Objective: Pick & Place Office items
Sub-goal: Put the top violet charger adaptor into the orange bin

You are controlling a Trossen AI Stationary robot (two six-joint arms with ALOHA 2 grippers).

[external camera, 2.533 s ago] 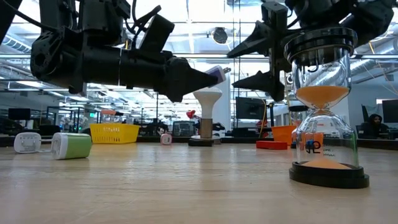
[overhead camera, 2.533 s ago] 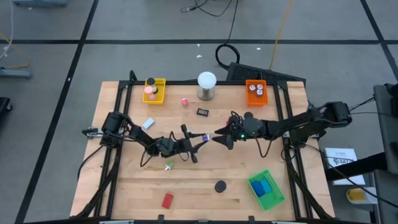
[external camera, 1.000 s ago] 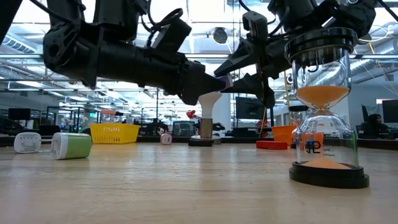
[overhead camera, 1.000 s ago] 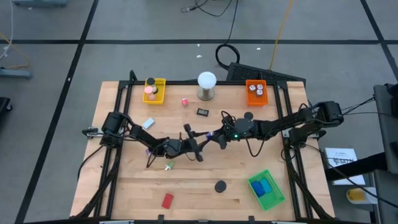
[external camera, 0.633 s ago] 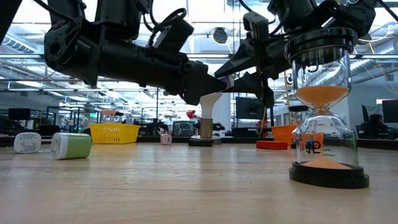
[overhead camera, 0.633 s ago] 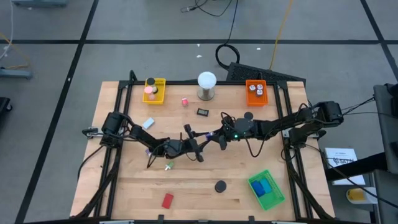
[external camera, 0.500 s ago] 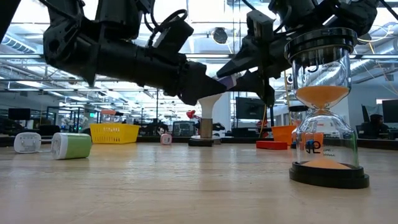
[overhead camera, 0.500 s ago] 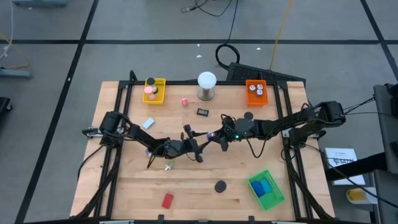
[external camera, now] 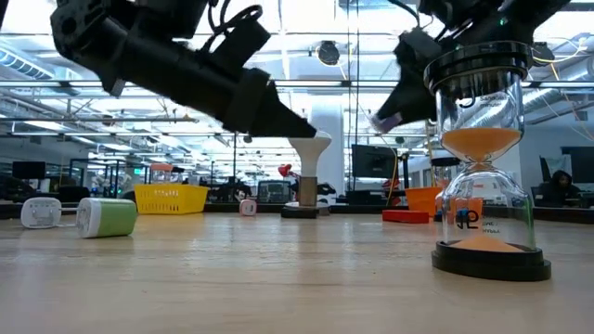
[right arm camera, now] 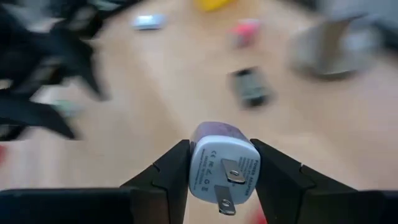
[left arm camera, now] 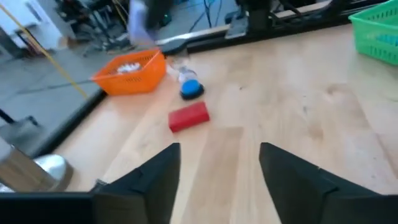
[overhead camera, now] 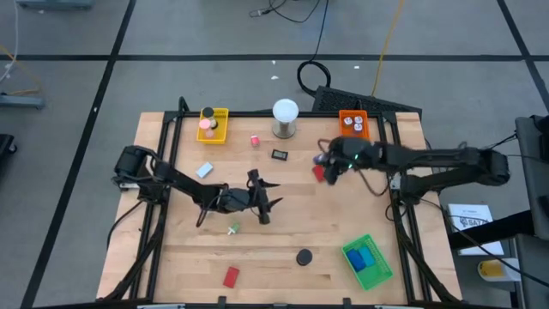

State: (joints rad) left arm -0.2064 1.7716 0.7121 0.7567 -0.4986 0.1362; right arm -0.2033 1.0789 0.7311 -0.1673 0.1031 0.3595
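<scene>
The right pincer (right arm camera: 219,171) is clamped on a small whitish-purple plug adapter with two metal prongs (right arm camera: 222,163), held above the wooden counter (overhead camera: 283,249) near the orange tray (overhead camera: 353,124). Mid-counter, the left pincer (overhead camera: 267,204) hangs with fingers apart, holding nothing.

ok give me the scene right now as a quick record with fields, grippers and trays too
left gripper: open, empty, over the table's middle
right gripper: shut on small purple-and-white plug adapter, near the orange tray
orange tray: far right corner, white pieces inside
yellow tray: far left, pink piece inside
green tray: near right, blue blocks inside
red flat block: near edge
</scene>
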